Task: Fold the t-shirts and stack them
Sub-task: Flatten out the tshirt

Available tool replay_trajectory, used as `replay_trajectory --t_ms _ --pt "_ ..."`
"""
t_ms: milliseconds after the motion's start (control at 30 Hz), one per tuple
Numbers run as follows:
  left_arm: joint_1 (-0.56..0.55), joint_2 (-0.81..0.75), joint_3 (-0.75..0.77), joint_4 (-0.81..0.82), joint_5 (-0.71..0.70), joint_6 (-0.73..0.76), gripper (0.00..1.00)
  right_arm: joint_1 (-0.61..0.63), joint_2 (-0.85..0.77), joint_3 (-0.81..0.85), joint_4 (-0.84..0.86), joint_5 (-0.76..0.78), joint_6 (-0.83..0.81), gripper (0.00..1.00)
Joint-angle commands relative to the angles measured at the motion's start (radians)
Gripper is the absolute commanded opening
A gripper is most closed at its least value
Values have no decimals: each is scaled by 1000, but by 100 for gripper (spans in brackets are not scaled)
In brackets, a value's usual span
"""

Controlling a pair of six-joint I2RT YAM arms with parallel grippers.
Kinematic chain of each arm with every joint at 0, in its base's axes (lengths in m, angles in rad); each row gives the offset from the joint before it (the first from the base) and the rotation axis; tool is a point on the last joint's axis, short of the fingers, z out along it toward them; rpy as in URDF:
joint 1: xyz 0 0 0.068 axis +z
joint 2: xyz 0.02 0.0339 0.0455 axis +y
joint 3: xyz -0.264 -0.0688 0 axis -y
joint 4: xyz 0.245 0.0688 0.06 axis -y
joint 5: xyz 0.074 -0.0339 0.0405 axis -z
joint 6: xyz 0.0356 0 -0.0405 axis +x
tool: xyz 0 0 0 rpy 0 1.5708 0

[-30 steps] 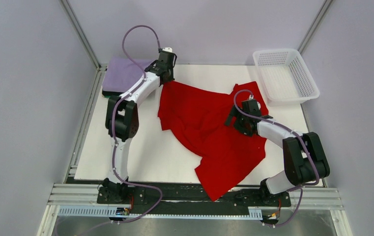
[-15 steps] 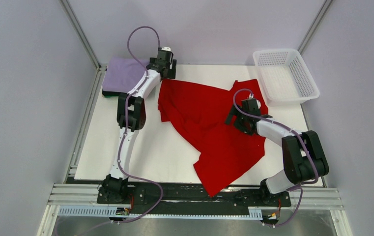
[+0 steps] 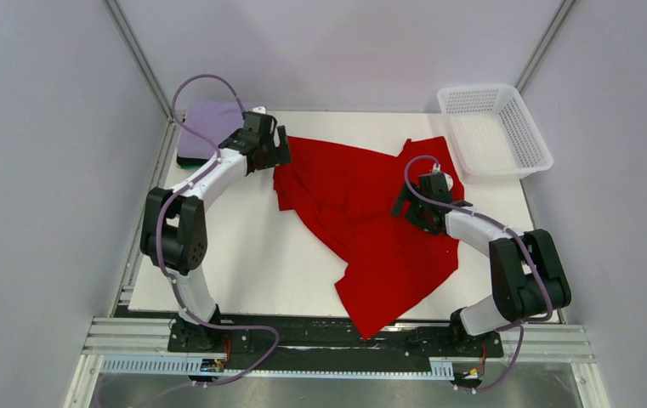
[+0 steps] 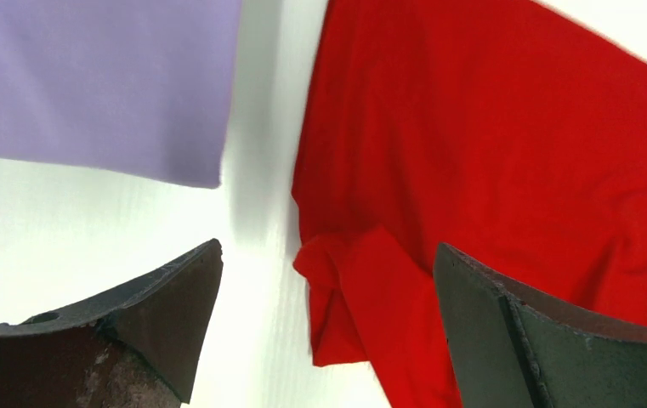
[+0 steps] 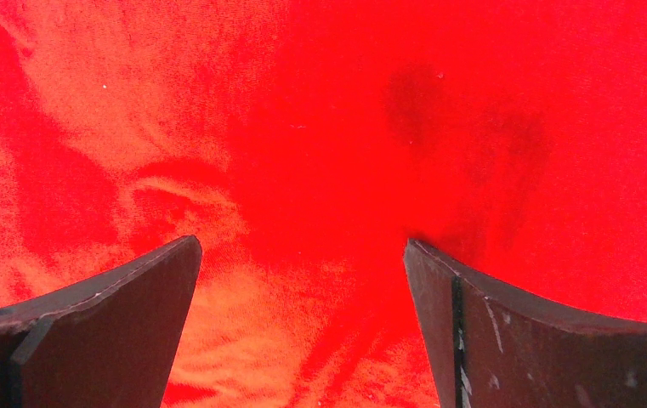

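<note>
The spread-out red t-shirt (image 3: 362, 212) is plain bright red with no print, glowing orange-red where light strikes it in the right wrist view. The folded lavender t-shirt (image 3: 209, 127) is plain too. The basket (image 3: 494, 127) is white mesh, the table (image 3: 243, 255) white, and the arms (image 3: 218, 170) white and black.

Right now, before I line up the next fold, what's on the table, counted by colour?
Red t-shirt, spread out and rumpled: 1
Lavender t-shirt, folded: 1
Dark t-shirt, only an edge showing under the lavender one: 1
White mesh basket: 1
Total: 4
</note>
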Motion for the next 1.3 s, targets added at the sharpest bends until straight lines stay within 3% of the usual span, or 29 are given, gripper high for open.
replay_trajectory --t_ms 0,233,367,500,567,600,633,667,833,967,1267 --pt "1 73 -16 84 79 -104 100 -6 5 -36 -87 40 -12 100" --pt "1 157 31 41 117 -117 90 -6 24 -30 -95 46 -16 100" --pt "1 168 14 60 134 -116 76 -6 23 -28 -96 48 -16 100" --pt "1 185 15 69 171 -114 48 -5 33 -23 -102 43 -22 100" --pt "1 182 7 77 172 -114 22 -6 40 -19 -105 42 -23 100" --pt "1 178 0 91 178 -113 16 -7 45 -18 -107 43 -22 100" --pt "0 170 -3 97 181 -111 4 -6 47 -16 -108 43 -22 100" --pt "0 166 -9 104 191 -111 1 -6 49 -15 -110 43 -22 100" --pt "-9 108 -29 78 183 -102 0 -6 47 -14 -116 45 -20 100" --pt "-54 22 -48 -21 51 -108 0 -6 39 -14 -122 46 -16 100" --pt "-212 -239 -309 -140 -75 -279 0 -6 55 -3 -131 38 -18 100"
